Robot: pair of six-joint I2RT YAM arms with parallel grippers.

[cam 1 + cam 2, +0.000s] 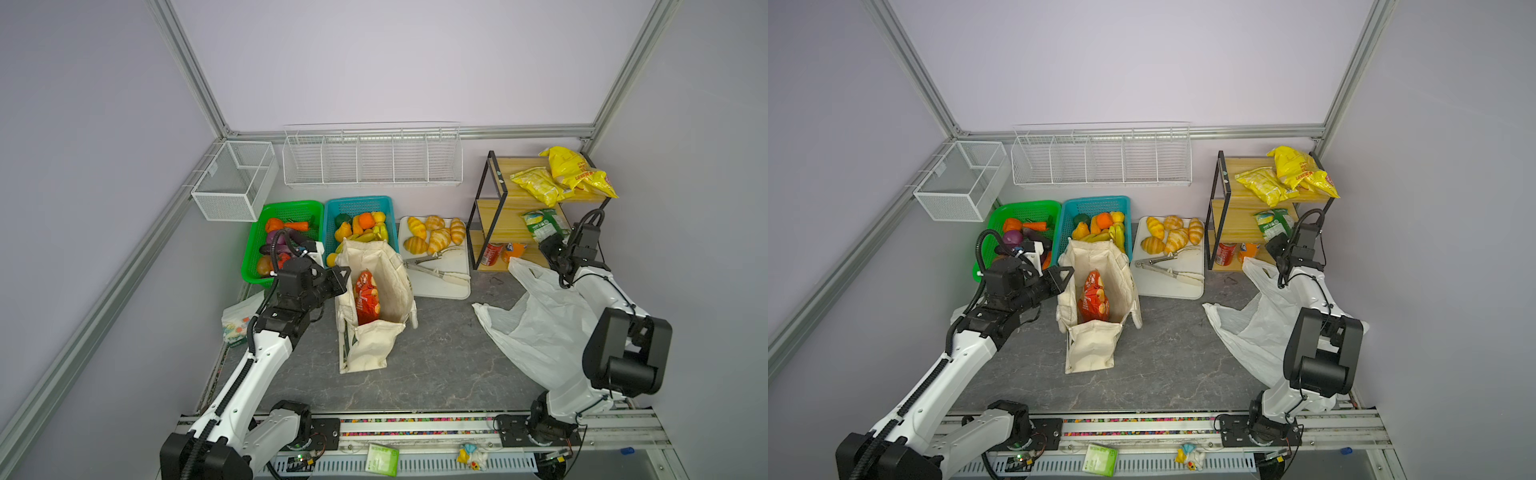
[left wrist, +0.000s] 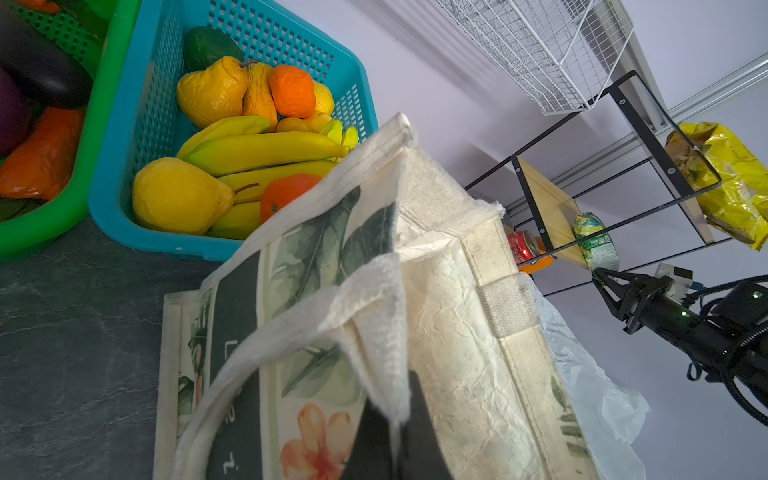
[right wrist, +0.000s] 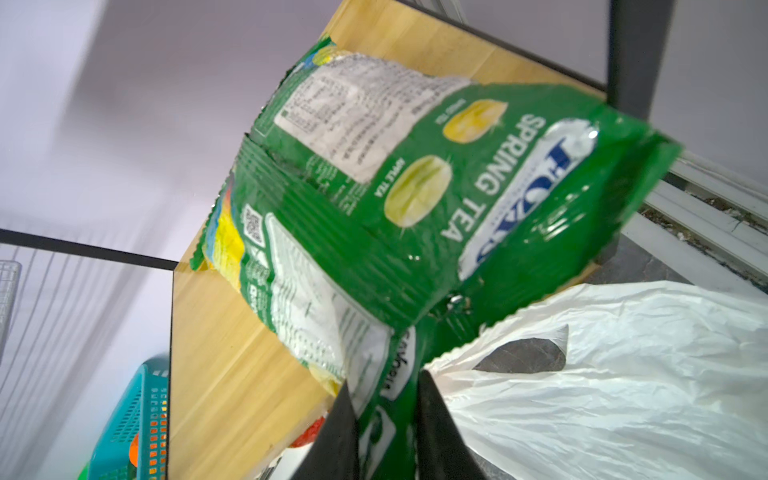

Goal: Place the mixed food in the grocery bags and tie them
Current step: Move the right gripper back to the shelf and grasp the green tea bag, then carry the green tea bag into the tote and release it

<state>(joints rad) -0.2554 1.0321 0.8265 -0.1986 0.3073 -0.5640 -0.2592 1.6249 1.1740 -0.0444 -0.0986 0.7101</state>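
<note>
I find the lighting even and diffuse, with soft shadows on the counter [image 1: 436, 353]. Frame rails [image 1: 195, 70] bow towards the edges in both top views. In the right wrist view the green-and-white snack packet [image 3: 415, 199] is smeared and glinting.

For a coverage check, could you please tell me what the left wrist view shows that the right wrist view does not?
Left wrist only: the canvas tote, its rim pinched in the left end effector, bananas and yellow packets. Right wrist only: the green packet's lettering. Both: that packet gripped by the right end effector, the plastic bag, the shelf and the blue basket.
</note>
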